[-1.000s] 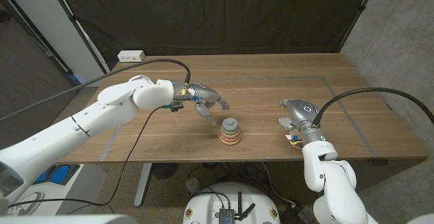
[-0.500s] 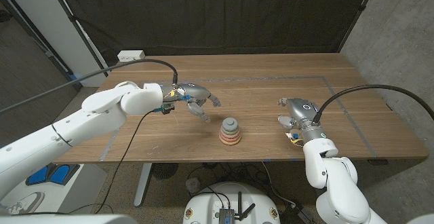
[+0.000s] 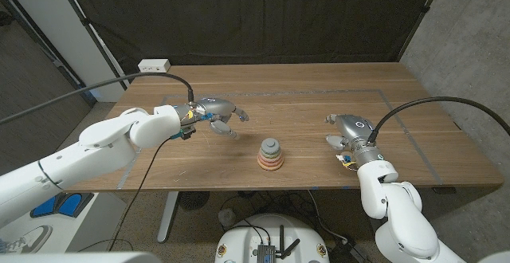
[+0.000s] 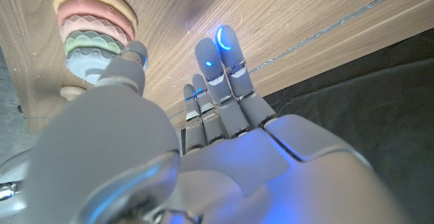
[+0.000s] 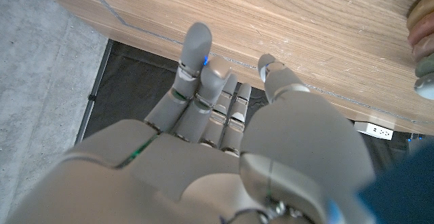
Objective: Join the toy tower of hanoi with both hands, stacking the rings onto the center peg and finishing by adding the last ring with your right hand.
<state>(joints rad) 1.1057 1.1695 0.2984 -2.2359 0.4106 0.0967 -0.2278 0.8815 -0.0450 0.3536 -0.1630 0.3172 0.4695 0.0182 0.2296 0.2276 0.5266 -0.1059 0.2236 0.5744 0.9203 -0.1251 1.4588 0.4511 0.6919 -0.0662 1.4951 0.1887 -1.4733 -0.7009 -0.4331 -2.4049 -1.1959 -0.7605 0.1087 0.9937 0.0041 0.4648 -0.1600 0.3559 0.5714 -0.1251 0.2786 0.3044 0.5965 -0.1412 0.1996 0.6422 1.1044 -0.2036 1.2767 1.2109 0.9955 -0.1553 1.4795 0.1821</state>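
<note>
the ring tower point(image 3: 270, 155) stands on the wooden worktop point(image 3: 319, 96) near its front edge, about midway between the two arms. it is a stack of rings that narrows upward: a tan one at the bottom, a pink one above it, then a green one, with a grey rounded piece on top. in the left wrist view the same stack point(image 4: 91, 30) shows beyond the left hand's thumb, its pink, green and pale blue-grey layers clear to see.

the left hand point(image 3: 221, 113) hangs above the worktop to the left of the tower and a little further back, apart from it. its fingers point(image 4: 224, 61) are loosely spread and slightly bent, and it holds nothing.

the right hand point(image 3: 346, 132) sits to the right of the tower, well apart from it, low over the worktop near the front edge. its fingers point(image 5: 193, 58) reach out with gaps between them, and nothing is in its grasp. it does not touch the wood.

a thin pale line point(image 3: 398, 119) is marked across the worktop on the right side. a white power strip point(image 3: 154, 66) lies at the far left corner.
</note>
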